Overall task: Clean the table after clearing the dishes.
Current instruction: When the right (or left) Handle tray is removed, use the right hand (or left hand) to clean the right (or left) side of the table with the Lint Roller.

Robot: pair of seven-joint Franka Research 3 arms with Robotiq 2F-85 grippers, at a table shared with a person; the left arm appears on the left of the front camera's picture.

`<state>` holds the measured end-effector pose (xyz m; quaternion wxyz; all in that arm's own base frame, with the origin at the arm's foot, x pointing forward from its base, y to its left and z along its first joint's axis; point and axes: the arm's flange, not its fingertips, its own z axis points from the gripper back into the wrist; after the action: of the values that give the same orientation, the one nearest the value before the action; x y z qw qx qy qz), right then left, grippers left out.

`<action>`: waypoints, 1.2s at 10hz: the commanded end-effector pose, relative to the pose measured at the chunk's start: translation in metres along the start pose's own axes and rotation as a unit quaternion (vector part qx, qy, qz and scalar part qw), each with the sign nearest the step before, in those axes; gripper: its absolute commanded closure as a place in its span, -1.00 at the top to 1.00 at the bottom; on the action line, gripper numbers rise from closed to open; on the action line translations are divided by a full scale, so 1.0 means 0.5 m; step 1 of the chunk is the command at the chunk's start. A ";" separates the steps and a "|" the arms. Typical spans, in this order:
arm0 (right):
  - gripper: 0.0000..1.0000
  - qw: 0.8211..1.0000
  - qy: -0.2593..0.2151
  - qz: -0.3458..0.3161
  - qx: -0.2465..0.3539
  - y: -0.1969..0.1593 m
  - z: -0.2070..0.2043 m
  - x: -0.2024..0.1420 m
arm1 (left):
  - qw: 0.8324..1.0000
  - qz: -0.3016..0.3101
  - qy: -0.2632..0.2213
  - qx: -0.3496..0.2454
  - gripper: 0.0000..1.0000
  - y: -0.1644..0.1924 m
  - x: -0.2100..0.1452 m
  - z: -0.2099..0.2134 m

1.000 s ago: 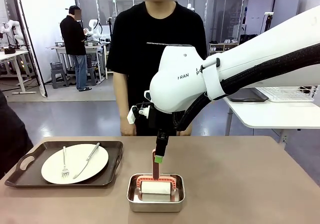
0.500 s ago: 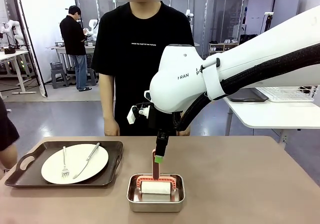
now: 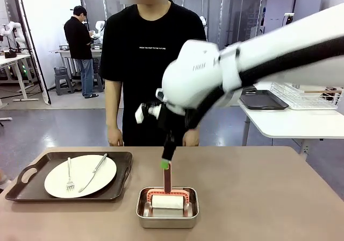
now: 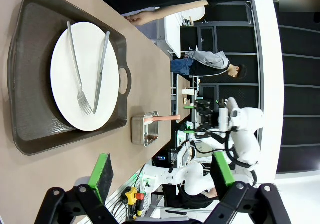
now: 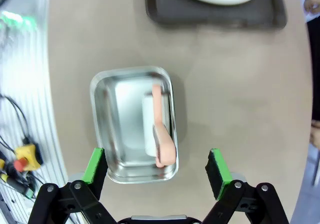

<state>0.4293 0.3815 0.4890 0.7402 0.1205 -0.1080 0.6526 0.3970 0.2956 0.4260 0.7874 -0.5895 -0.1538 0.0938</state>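
One of the dishes, a white plate [image 3: 80,175] with a fork [image 3: 69,177] and a knife [image 3: 93,172], lies on a dark brown tray [image 3: 32,191] at the left of the beige table [image 3: 269,198]. My right gripper [image 3: 165,163] hangs open just over the upright pink handle of a lint roller [image 3: 167,181]. In the right wrist view, the right gripper [image 5: 156,168] has its green pads [image 5: 95,164] wide apart, either side of the handle's [image 5: 163,136] tip without touching it. My left gripper [image 4: 162,171] is open and holds nothing, looking along the table at the plate [image 4: 85,76].
The roller rests in a shiny steel pan [image 3: 167,214] at the table's front middle. A person in a black shirt stands at the far edge, hands [image 3: 114,141] hanging by the table. A white side table [image 3: 290,123] with a wire rack stands at the right.
My right arm has swung up and a little left, blurred in motion, lifting its gripper slightly up the roller's handle. The person has stepped to the left.
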 end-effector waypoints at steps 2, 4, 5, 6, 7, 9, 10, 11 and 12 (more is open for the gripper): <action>1.00 0.980 -0.180 -0.045 0.076 0.007 0.193 -0.115 | 1.000 -0.004 0.004 -0.003 1.00 -0.001 -0.006 0.006; 1.00 0.939 -0.291 -0.096 0.155 0.010 0.247 -0.267 | 1.000 -0.004 0.004 -0.003 1.00 -0.001 -0.006 0.006; 1.00 0.919 -0.331 -0.118 0.178 0.012 0.258 -0.336 | 1.000 -0.004 0.004 -0.003 1.00 -0.001 -0.006 0.006; 1.00 0.887 -0.387 -0.165 0.188 0.013 0.269 -0.460 | 1.000 -0.004 0.004 -0.003 1.00 -0.001 -0.006 0.006; 1.00 0.857 -0.435 -0.185 0.203 0.022 0.275 -0.557 | 1.000 -0.004 0.004 -0.003 1.00 -0.001 -0.006 0.006; 1.00 0.800 -0.506 -0.230 0.226 0.019 0.278 -0.749 | 1.000 -0.004 0.004 -0.003 1.00 -0.001 -0.006 0.006; 1.00 0.770 -0.521 -0.278 0.242 0.011 0.287 -0.837 | 1.000 -0.004 0.004 -0.003 1.00 -0.001 -0.006 0.006; 1.00 0.744 -0.539 -0.316 0.237 0.005 0.305 -0.890 | 1.000 -0.004 0.004 -0.003 1.00 -0.001 -0.006 0.006; 1.00 0.729 -0.536 -0.354 0.238 0.002 0.323 -0.933 | 1.000 -0.004 0.004 -0.003 1.00 -0.001 -0.006 0.006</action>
<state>0.3560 -0.1085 0.4771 0.6771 0.6419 -0.2903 0.2128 0.3976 0.2951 0.4259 0.7876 -0.5896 -0.1531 0.0931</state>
